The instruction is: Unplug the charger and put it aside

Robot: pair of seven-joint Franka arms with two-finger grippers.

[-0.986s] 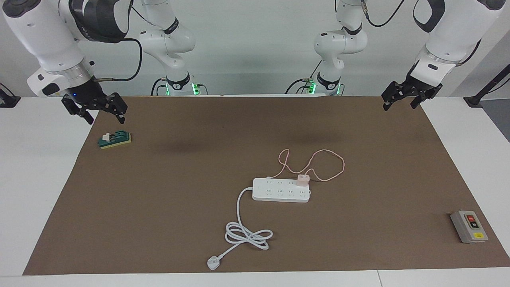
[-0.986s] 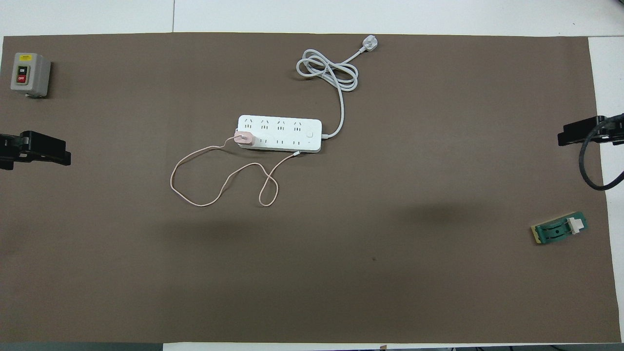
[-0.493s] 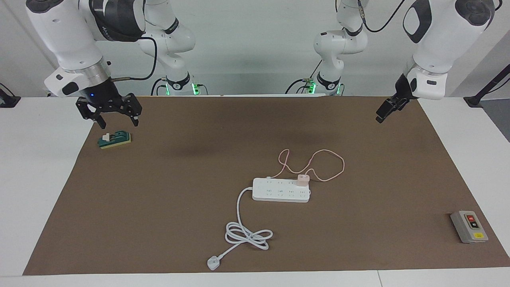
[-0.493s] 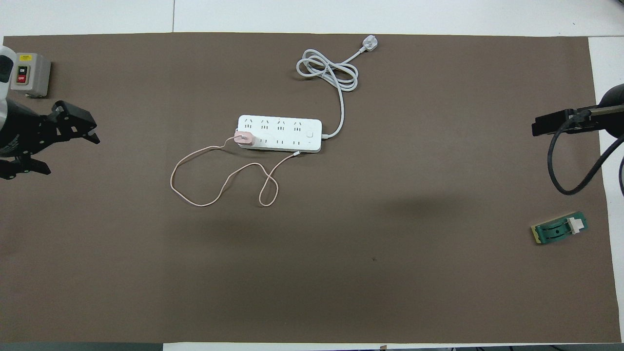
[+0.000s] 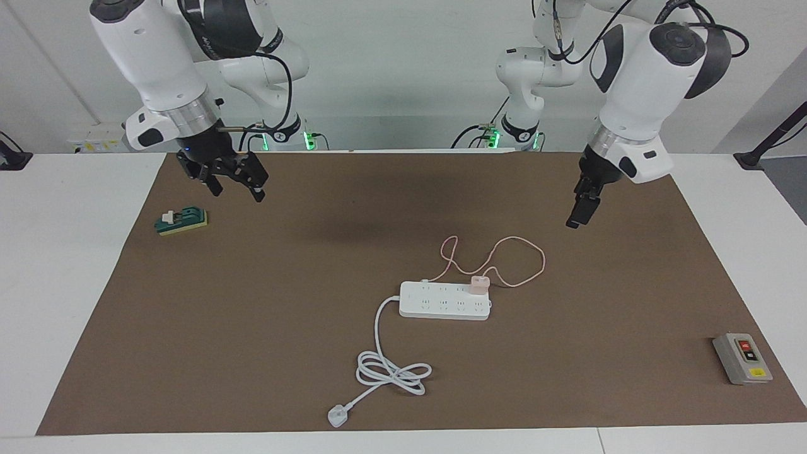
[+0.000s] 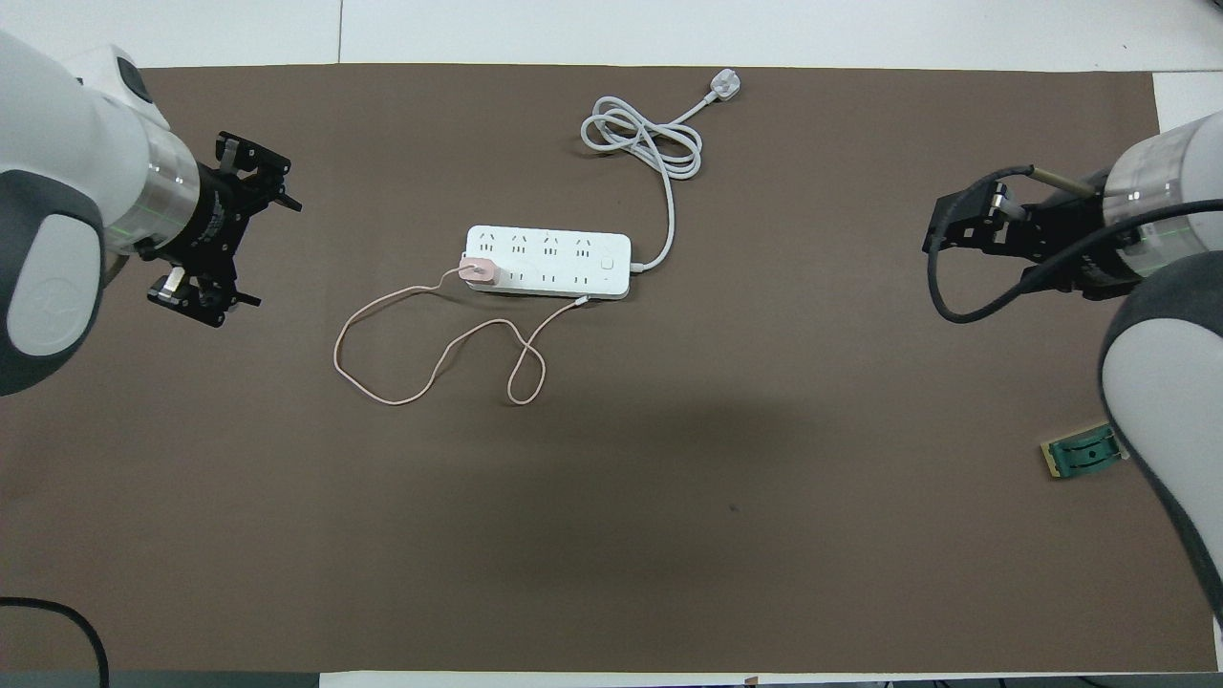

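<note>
The pale-pink charger [image 5: 478, 285] sits plugged into the white power strip [image 5: 441, 304], at the strip's end toward the left arm; it also shows in the overhead view [image 6: 477, 271]. Its thin pink cable [image 5: 543, 260] lies looped on the mat, nearer to the robots than the strip. My left gripper [image 5: 577, 213] hangs open and empty over the mat at the left arm's end, apart from the charger; it also shows in the overhead view [image 6: 275, 254]. My right gripper [image 5: 238, 190] is open and empty over the mat at the right arm's end.
A green block with a white part [image 5: 183, 221] lies on the brown mat [image 5: 252, 315] near the right gripper. A grey switch box [image 5: 742, 358] stands at the mat's corner farthest from the robots at the left arm's end. The strip's white cord [image 5: 391, 372] coils farther out and ends in a white plug [image 5: 338, 416].
Both arms have swung in from the mat's ends toward the middle. The left gripper has come lower and closer to the cable loop. The charger and strip have not moved.
</note>
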